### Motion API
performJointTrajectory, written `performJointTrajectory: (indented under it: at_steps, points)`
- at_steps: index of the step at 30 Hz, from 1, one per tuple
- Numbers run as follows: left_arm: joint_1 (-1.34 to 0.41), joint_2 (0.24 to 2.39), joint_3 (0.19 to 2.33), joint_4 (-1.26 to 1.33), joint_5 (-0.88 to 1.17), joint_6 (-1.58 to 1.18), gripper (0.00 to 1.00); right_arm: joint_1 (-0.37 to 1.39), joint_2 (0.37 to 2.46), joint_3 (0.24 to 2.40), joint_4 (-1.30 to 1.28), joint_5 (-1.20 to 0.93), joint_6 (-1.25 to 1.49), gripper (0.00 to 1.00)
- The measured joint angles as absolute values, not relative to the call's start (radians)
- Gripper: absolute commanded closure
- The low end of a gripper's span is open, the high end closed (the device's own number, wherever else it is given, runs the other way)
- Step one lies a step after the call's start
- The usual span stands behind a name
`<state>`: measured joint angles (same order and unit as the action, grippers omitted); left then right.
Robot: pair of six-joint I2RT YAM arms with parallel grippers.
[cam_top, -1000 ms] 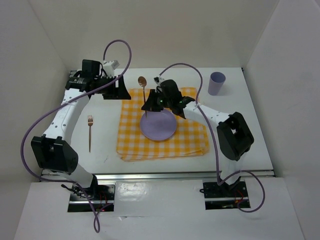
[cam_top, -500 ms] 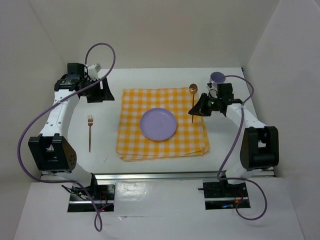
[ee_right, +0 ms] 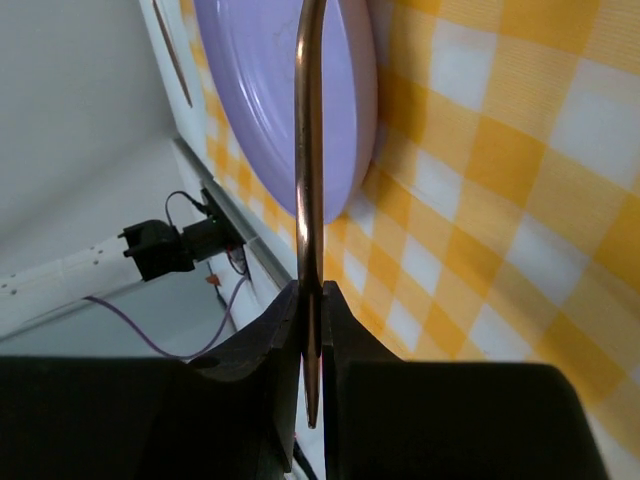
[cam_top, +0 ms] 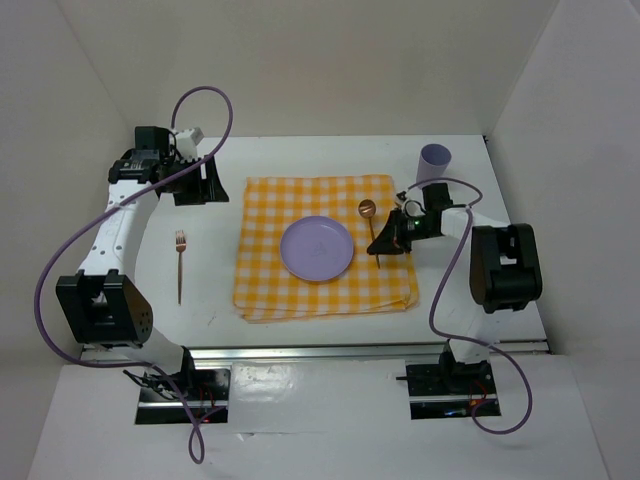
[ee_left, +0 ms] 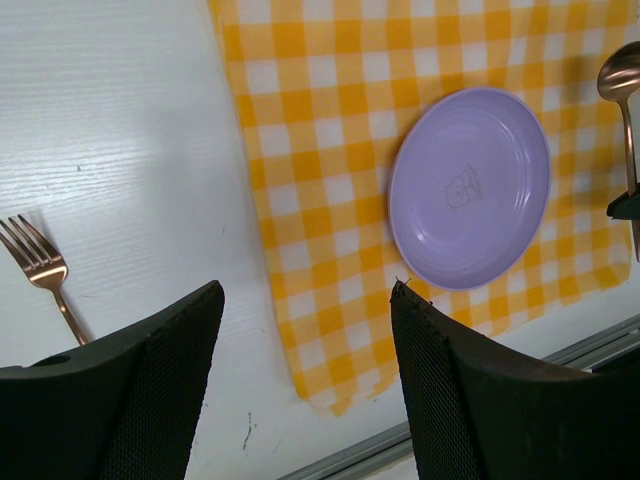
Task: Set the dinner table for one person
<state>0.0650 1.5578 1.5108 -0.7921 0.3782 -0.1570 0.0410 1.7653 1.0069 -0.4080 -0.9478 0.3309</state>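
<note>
Spoon placement in hand: the right gripper [ee_right: 310,300] clamps the copper spoon [cam_top: 371,225] at the purple plate's [cam_top: 316,248] three o'clock, over the checked cloth [cam_top: 262,280] on the white dinner table [cam_top: 205,300]. Next, I'd say: lower it and release. The left gripper [ee_left: 305,295] gapes empty.

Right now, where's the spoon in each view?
Top external: spoon is right of centre, over the checked cloth, just right of the purple plate.
Left wrist: spoon is at the upper right edge, right of the purple plate.
Right wrist: spoon runs vertically up the centre, clamped in the right gripper.
Shared landmark: the purple plate, beside the spoon in all three.
</note>
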Motion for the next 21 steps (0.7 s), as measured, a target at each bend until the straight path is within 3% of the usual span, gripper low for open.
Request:
performJointTrajectory:
  at_steps: [14, 21]
  points:
    - [0.071, 1.541, 1.502, -0.792, 0.370, -0.157, 0.25, 0.002, 1.822, 0.870, -0.275, -0.970, 0.420, 1.00]
    - [0.071, 1.541, 1.499, -0.792, 0.370, -0.157, 0.25, -0.003, 1.829, 0.865, -0.226, -0.970, 0.450, 0.76]
